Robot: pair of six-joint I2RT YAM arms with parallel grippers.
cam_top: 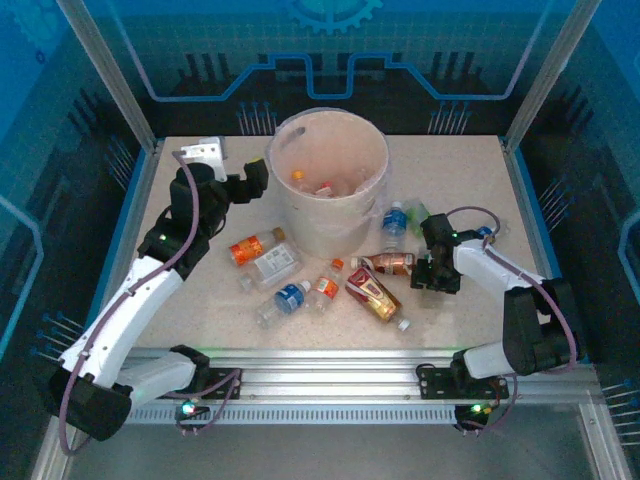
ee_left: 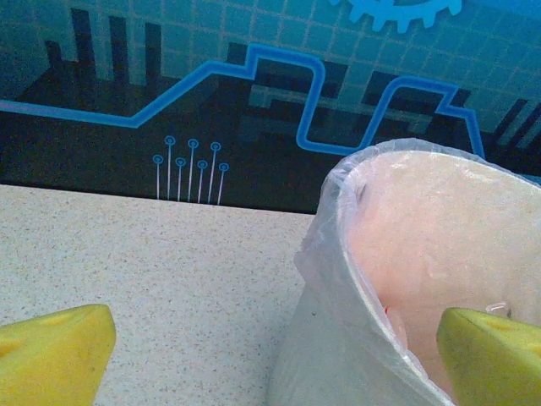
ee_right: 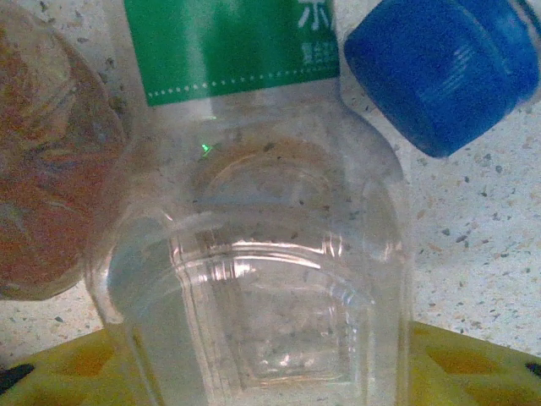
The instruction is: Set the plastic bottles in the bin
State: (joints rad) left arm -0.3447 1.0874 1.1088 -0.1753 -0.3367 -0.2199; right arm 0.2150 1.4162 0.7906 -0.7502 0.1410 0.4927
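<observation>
Left gripper [cam_top: 255, 182]: my jaws are spread wide and empty, just beside the left rim of the bin [cam_top: 320, 228].
Plastic bottles [cam_top: 283, 262]: loose on the table at the bin's foot, a few inside.
Right gripper [cam_top: 431, 263]: straddles the green-labelled bottle [ee_right: 254, 279]; I cannot tell if it grips. Squeeze gently, since thin plastic buckles.

Open tabletop [ee_left: 169, 279] left of bin [cam_top: 320, 235], bottles [cam_top: 272, 262] crowding its front and, seemingly, right

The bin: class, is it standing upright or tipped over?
Upright. The bin stands on its base, open mouth facing up, with a few bottles inside.
</observation>
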